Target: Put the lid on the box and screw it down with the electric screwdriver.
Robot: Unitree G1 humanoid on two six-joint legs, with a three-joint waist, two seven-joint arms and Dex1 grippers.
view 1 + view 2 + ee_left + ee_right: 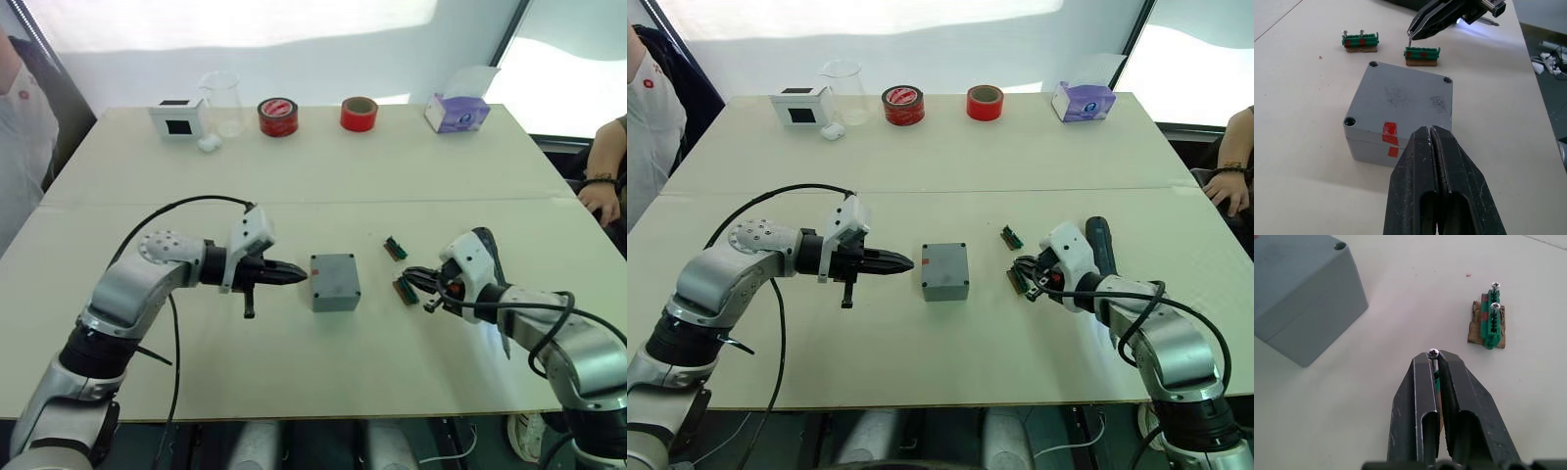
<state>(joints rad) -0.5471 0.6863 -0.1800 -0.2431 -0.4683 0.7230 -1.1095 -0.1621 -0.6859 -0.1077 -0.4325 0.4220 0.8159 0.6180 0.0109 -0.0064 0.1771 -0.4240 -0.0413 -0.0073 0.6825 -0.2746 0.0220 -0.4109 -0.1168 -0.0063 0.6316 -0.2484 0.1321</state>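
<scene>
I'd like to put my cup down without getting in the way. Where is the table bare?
The wide band between the back row, white cube to tissue box, and the grey box is bare. So is the near edge in front of the box. It is crowded around the box: left gripper on one side, right gripper and green blocks on the other.

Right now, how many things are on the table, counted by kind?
Grey box with lid: 1
Green screw blocks: 2
Tape rolls: 2
White cube: 1
Clear beaker: 1
Tissue pack: 1
Electric screwdriver: 1
Total: 9
</scene>
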